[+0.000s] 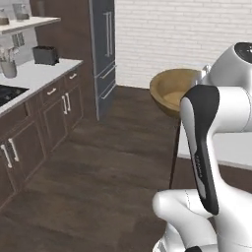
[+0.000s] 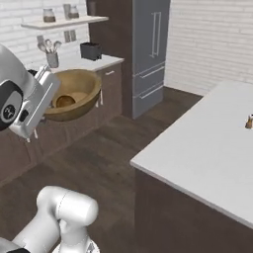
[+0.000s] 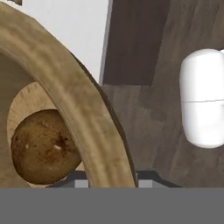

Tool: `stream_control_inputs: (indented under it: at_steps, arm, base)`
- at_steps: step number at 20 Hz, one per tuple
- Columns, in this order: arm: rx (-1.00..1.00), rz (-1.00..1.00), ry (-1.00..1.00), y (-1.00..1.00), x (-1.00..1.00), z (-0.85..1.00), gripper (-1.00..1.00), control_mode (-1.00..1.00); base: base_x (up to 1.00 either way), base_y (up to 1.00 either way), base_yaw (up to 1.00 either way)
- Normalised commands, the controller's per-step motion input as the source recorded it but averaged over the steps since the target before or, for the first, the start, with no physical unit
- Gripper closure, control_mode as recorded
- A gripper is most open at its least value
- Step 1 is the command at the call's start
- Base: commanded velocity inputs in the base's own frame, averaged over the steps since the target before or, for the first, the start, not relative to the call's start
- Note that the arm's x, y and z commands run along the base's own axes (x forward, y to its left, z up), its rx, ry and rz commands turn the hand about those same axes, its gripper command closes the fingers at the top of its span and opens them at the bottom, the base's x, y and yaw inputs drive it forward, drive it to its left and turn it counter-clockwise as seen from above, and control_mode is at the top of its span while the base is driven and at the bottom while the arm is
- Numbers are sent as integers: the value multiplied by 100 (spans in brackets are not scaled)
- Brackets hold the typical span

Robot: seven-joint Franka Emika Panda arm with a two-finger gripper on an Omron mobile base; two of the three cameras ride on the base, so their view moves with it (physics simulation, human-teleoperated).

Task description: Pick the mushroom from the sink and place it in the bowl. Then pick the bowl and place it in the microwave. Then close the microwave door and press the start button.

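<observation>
The claw [image 3: 109, 181] is gripping the bowl [image 2: 74, 94] by its rim, mushroom [image 3: 43, 146] inside, above wooden floor [image 1: 98, 172] beside a white surface [image 2: 207, 148].

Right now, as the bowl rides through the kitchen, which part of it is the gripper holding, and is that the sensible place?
The gripper pinches the wooden bowl at its rim wall, one finger inside and one outside. That seems sensible: the sides are wide, smooth and curved, so only the thin rim fits between the fingers. The bowl hangs tilted with the mushroom settled on its floor.
</observation>
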Motion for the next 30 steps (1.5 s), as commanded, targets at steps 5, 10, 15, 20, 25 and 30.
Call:
stream_control_inputs:
  at_steps: [5, 10, 15, 20, 25, 30]
  arm:
    - [0, 0, 0, 0, 0, 0, 100, 100]
    - [0, 0, 0, 0, 0, 0, 100, 100]
    - [0, 0, 0, 0, 0, 0, 100, 100]
    - [0, 0, 0, 0, 0, 0, 100, 100]
    - [0, 0, 0, 0, 0, 0, 100, 100]
    - [0, 0, 0, 0, 0, 0, 100, 100]
  base:
    - [-12, -40, -74]
    - [-9, -37, -75]
    - [-6, -35, -74]
    - [-7, -33, -73]
    - [-4, -34, -73]
    - [-2, -32, -73]
